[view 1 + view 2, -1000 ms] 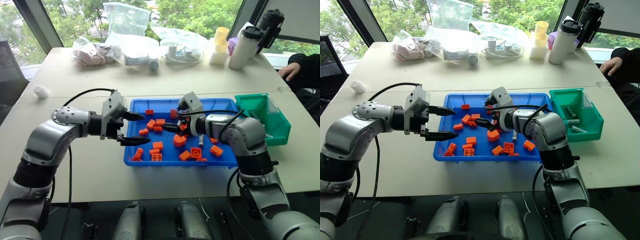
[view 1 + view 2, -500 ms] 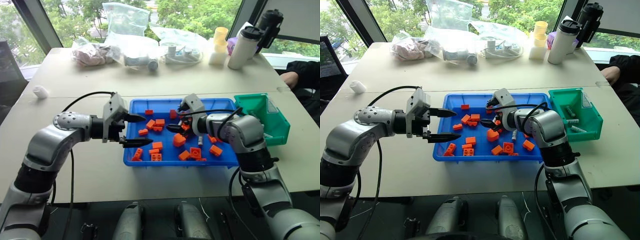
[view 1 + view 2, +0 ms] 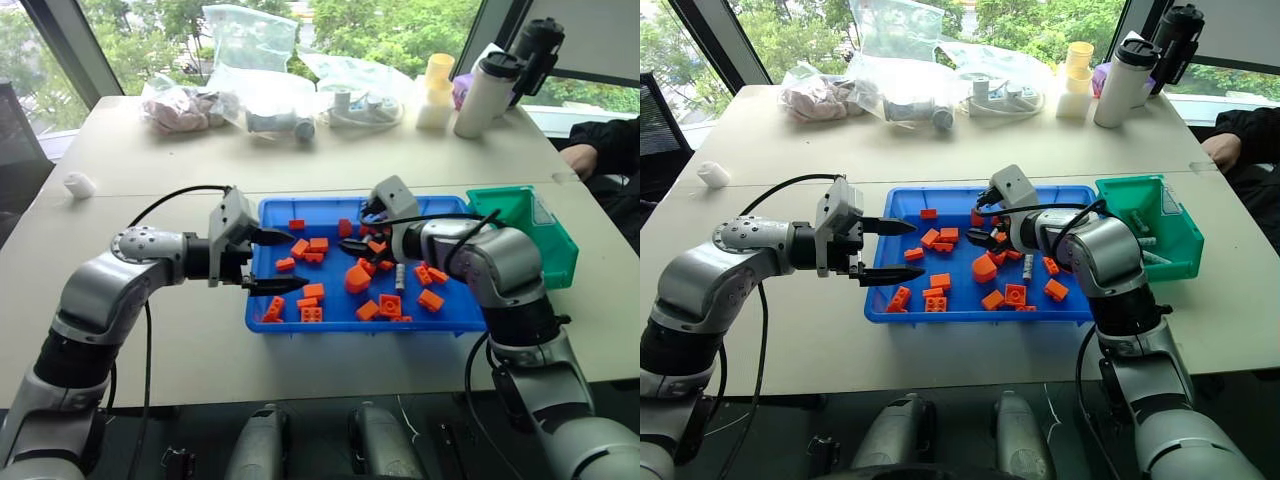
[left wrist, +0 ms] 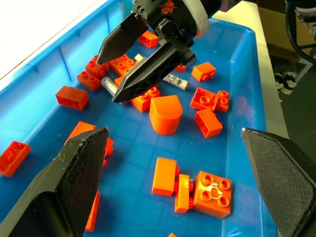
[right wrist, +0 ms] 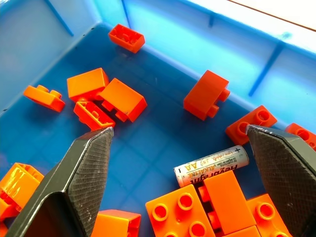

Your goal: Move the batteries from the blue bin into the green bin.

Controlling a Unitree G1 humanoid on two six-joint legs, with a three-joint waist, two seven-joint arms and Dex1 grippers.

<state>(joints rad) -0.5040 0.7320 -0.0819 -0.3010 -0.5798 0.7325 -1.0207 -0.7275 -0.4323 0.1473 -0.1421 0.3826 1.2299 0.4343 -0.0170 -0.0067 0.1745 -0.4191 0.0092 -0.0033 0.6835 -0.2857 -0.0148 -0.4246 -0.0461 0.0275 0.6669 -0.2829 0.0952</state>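
The blue bin (image 3: 350, 327) sits mid-table, strewn with orange bricks (image 3: 313, 291). One of the batteries (image 5: 211, 163) lies among bricks below my right gripper (image 5: 178, 129), between its spread fingers and untouched. That battery shows again in the bin (image 3: 398, 277). My right gripper (image 3: 358, 230) hovers open over the bin's far middle. A second battery (image 4: 175, 81) lies nearer me and to its right. My left gripper (image 3: 292, 262) hangs open at the bin's left rim, pointing inward, empty. The green bin (image 3: 1150, 225) stands against the blue bin's right end, with batteries (image 3: 1145, 240) inside.
Plastic bags (image 3: 250, 60), a yellow cup (image 3: 440, 85) and bottles (image 3: 490, 90) line the far table. A small white object (image 3: 80, 183) lies far left. A person's hand (image 3: 580, 157) rests at the right edge, behind the green bin.
My right wrist has rolled a little above the bin. Both grippers stay open and roughly in place.
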